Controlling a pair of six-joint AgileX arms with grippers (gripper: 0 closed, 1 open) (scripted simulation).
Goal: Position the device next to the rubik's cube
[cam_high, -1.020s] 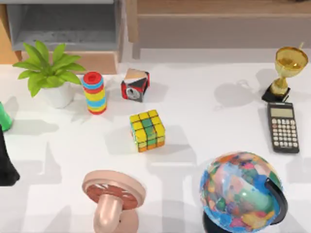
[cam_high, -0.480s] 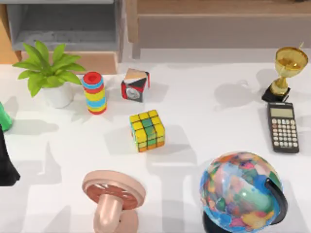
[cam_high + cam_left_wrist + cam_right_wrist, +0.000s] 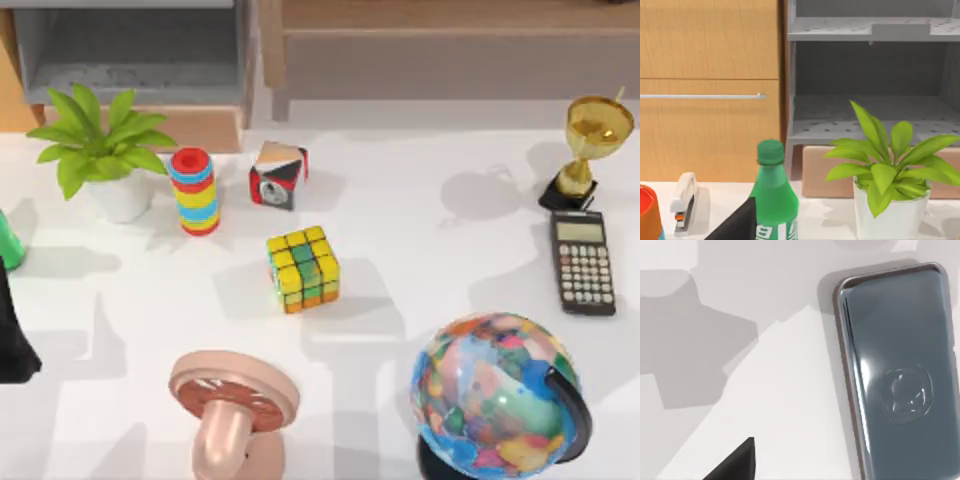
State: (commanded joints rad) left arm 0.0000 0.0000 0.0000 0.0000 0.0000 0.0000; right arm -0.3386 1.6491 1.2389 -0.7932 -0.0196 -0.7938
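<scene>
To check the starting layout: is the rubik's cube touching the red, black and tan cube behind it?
Apart. In the top view, bare white table separates the rubik's cube from the red, black and tan cube.

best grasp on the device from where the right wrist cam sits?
The device lies flat on the white table, glossy face up, nothing touching it. Probably come straight down and pinch across its two long edges near the middle; a thin flat slab offers no other hold.

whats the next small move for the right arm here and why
Probably lower the right arm toward the device and centre over it. In the right wrist view it lies flat on the white table, ungrasped and off to one side, while the rubik's cube sits mid-table with no device beside it.
</scene>
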